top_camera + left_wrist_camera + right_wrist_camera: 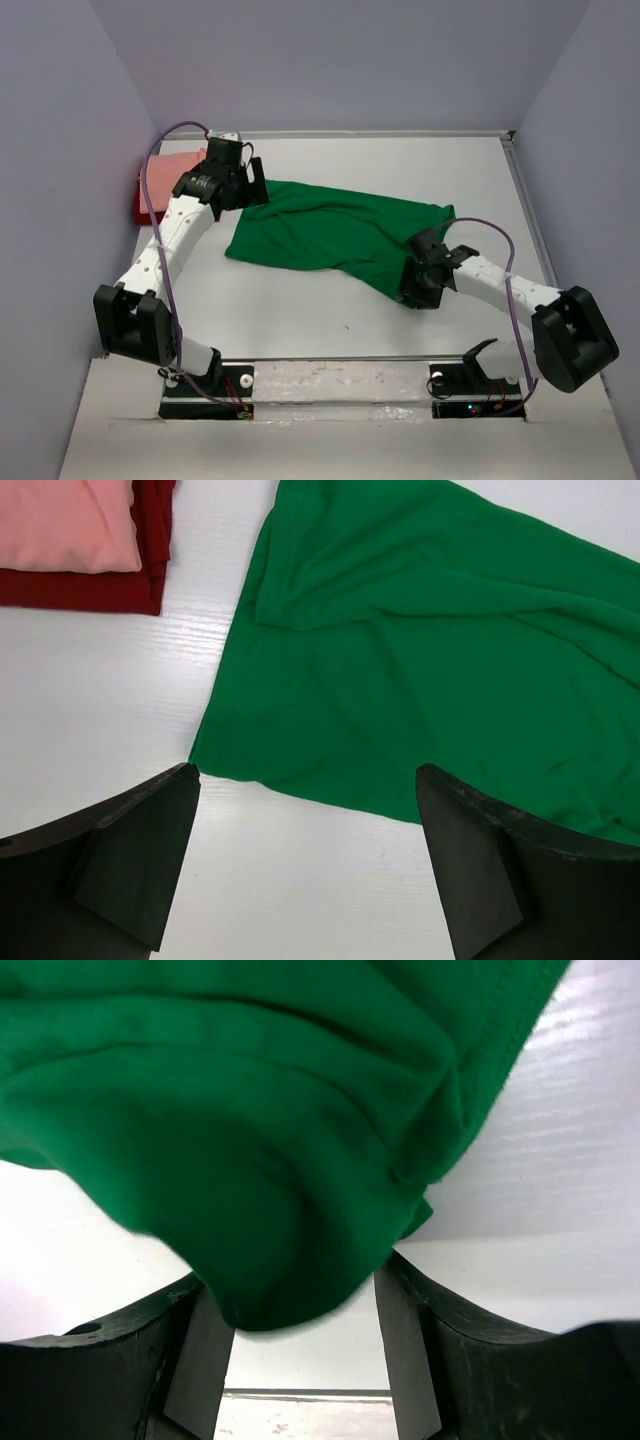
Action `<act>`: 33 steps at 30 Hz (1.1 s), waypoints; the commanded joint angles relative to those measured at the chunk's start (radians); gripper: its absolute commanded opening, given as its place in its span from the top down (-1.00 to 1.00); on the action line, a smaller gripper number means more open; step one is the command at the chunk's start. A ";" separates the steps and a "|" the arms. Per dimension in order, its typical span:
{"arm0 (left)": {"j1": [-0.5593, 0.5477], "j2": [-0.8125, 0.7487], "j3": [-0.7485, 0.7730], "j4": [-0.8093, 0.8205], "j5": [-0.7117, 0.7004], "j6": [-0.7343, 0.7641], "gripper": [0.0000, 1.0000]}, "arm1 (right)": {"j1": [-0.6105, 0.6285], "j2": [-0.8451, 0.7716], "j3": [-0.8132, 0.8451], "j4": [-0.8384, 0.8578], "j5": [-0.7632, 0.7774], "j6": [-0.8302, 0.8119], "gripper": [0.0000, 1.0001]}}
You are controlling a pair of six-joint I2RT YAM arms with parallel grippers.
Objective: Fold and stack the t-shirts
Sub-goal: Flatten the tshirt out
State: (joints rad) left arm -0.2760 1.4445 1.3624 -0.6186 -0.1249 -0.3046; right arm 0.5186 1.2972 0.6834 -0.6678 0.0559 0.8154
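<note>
Top view: the left gripper [252, 186] hangs spread wide with nothing in it, over the far left corner of the green t-shirt [330, 230]. The salmon pink t-shirt [180, 163] lies on the dark red t-shirt [146, 206] just off to its side. The right gripper [413, 294] sits at the shirt's near right corner.

Left wrist: the green hem lies just past the open fingertips, touching neither.

Right wrist: fingers [205, 1350] roughly half apart, with a wad of green between them touching both. Can't tell if it's actually pinched.

White arms [165, 235] with black joints and jaws, trailing purple cables [149, 170].
</note>
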 commanded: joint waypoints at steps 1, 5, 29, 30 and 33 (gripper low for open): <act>-0.006 -0.035 0.047 -0.015 -0.002 0.002 -0.98 | 0.004 0.002 0.056 0.063 0.019 -0.024 -0.20; -0.006 -0.032 0.043 -0.013 -0.002 0.007 -0.98 | 0.004 0.017 0.074 0.050 0.036 -0.024 -0.19; -0.006 -0.038 0.050 -0.012 0.019 0.012 -0.98 | 0.004 -0.145 -0.054 -0.038 0.151 0.154 -0.12; -0.006 -0.039 0.052 -0.012 0.018 0.013 -0.98 | 0.004 -0.169 -0.085 0.037 0.128 0.165 -0.13; -0.005 -0.044 0.053 -0.021 0.008 0.021 -0.98 | 0.004 -0.225 -0.163 0.129 0.067 0.186 -0.16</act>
State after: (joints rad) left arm -0.2760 1.4441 1.3697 -0.6277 -0.1131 -0.3035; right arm 0.5186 1.1400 0.6014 -0.6716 0.1787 0.9569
